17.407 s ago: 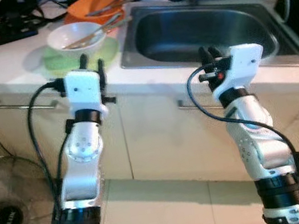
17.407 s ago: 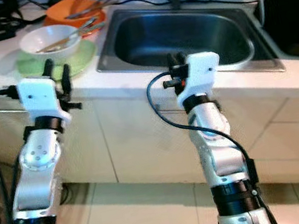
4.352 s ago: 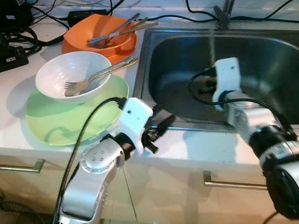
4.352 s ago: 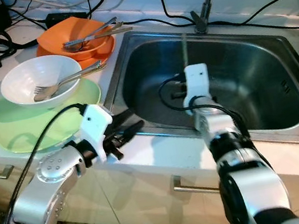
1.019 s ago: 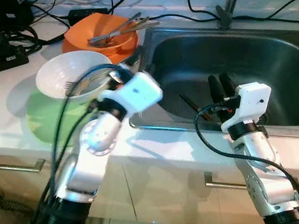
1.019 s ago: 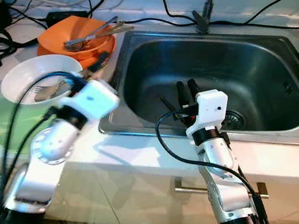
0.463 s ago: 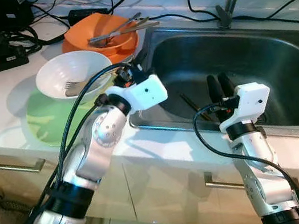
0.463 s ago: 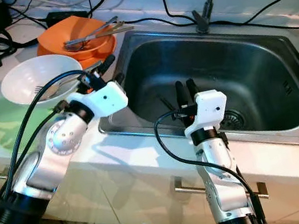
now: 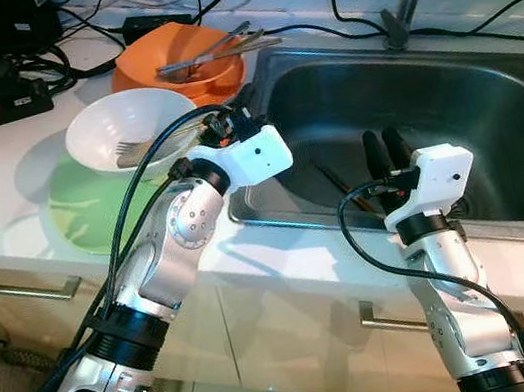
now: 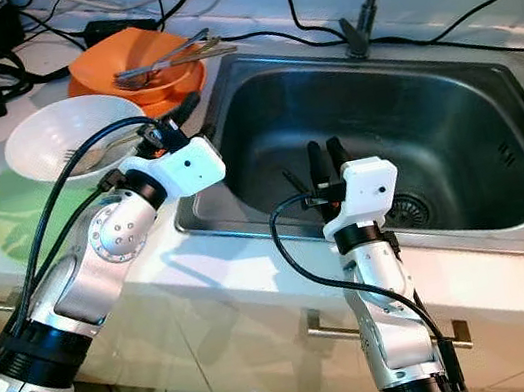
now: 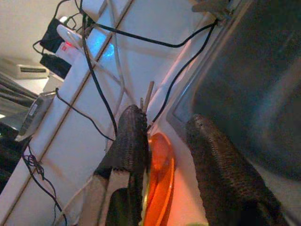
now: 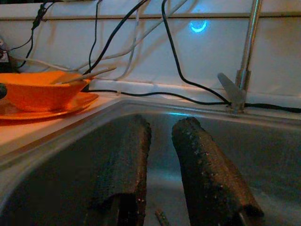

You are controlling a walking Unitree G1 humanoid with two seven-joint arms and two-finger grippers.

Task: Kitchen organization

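Two arms: both are raised at the counter edge, one on each side of the sink's left rim.
Sink (image 9: 479,46): a steel basin taking the centre and right of the head views; a thin dark utensil (image 9: 330,179) lies on its floor, its long axis running diagonally from upper left to lower right.
Green plate (image 9: 80,203): left of centre, carrying the white bowl (image 9: 104,132), which holds a fork (image 9: 137,149) with its handle pointing right, toward the sink.
Orange bowl (image 9: 165,50): upper left, behind the white bowl, on an orange plate with several pieces of cutlery (image 9: 212,54) laid across it.
Left gripper (image 9: 237,121): between the white bowl's right rim and the sink edge, pointing up-frame toward the orange bowl; jaws spread with nothing between them.
Right gripper (image 9: 384,146): upright over the near part of the basin, fingers parted by a narrow gap, holding nothing.
Key relation: the fork handle lies just beside the left gripper, so that arm is judged the nearer for the dishes; the utensil in the basin lies just left of the right gripper.
Hard to make out: the fork handle's end is covered by the left arm's cable and wrist; the dark utensil's lower end is hidden behind the right gripper.
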